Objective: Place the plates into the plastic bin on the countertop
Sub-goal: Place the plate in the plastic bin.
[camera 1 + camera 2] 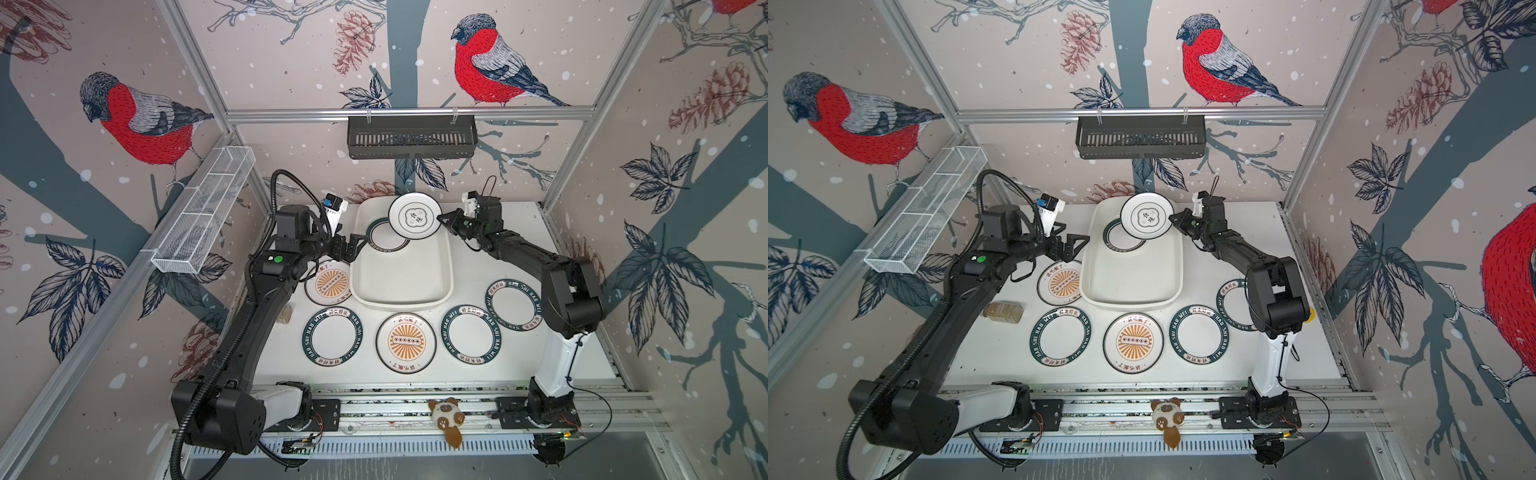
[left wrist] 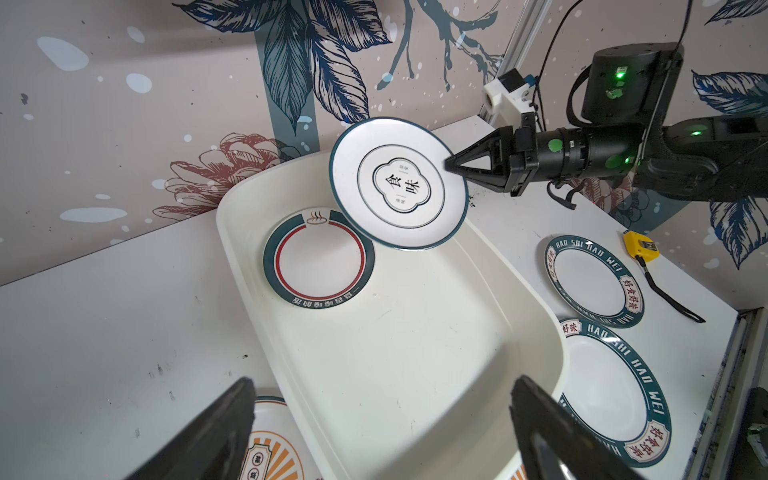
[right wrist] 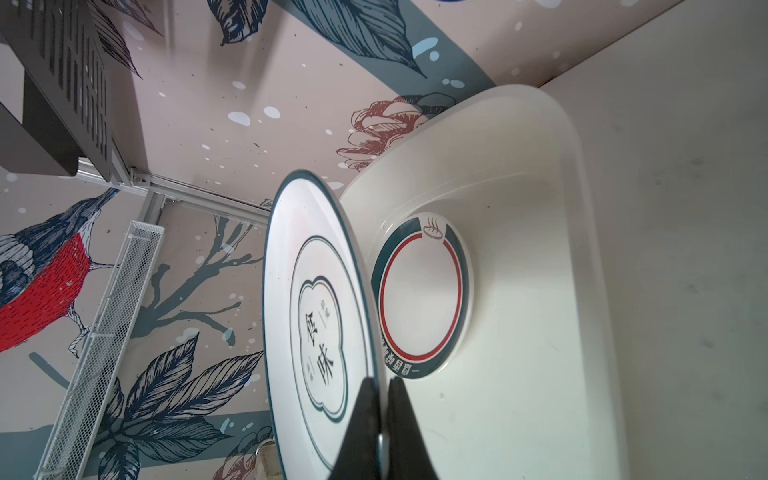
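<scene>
Right gripper [image 1: 441,217] pinched the ringed plate [image 1: 414,216] by its rim above the plastic bin [image 1: 401,305], upper centre, ready for release; left gripper [image 1: 356,246] gaped empty.

Ringed plate [image 1: 414,216]: white, thin dark rim and ring, scalloped emblem with black characters.
Plate in bin [image 2: 319,259]: white centre, dark green band, red inner ring.
Plastic bin [image 1: 401,274]: plain creamy white.
Sunburst plates [image 1: 406,342] [image 1: 330,284]: 2, orange rays on white, thin dark edge.
Lettered plates [image 1: 336,337] [image 1: 471,340] [image 1: 514,305]: 3, dark green rims, white lettering.
Countertop [image 1: 498,376]: white, dark specks.
</scene>
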Motion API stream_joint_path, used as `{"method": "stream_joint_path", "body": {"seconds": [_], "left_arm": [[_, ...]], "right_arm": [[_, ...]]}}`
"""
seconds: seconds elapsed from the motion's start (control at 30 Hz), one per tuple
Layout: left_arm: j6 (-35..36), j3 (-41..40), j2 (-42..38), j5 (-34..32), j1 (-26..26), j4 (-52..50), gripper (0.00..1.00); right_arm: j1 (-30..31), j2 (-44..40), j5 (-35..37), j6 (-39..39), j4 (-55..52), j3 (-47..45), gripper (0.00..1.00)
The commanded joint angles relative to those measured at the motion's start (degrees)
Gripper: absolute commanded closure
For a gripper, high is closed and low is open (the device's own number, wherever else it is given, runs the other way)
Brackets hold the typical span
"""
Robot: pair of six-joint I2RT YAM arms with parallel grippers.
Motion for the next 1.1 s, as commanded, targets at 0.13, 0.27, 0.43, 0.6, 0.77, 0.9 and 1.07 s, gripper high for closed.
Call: {"method": "stream_joint_path", "body": {"seconds": [0.13,0.27,0.43,0.6,0.77,0.9,1.07], "left_arm": [[0.7,0.2,-0.5,1.5,0.0,1.4,0.05],[0.7,0.1,-0.7,2.1,0.0,1.5,0.05],[0.4,0.1,-0.6,2.5,0.0,1.6,0.05],[0.3,0.2,-0.7,2.8,0.0,1.5,0.04],[0.5,0.1,-1.0,2.9,0.0,1.4,0.04],[0.3,0.0,-0.9,3.4,0.0,1.5,0.04],[0.3,-0.1,-1.0,3.4,0.0,1.6,0.05]], "right_arm": [[4.2,6.0,2.6,-0.2,1.2,6.0,0.97],[5.6,8.6,4.5,-0.2,1.3,7.8,0.97],[6.7,11.4,6.4,1.3,3.2,8.8,0.98],[7.7,14.9,7.1,2.4,3.5,11.4,0.97],[8.2,18.0,8.0,2.6,2.5,14.1,0.97],[8.2,19.5,8.5,3.5,3.5,15.0,0.97],[8.6,21.3,8.8,4.0,2.5,16.4,0.97]]}}
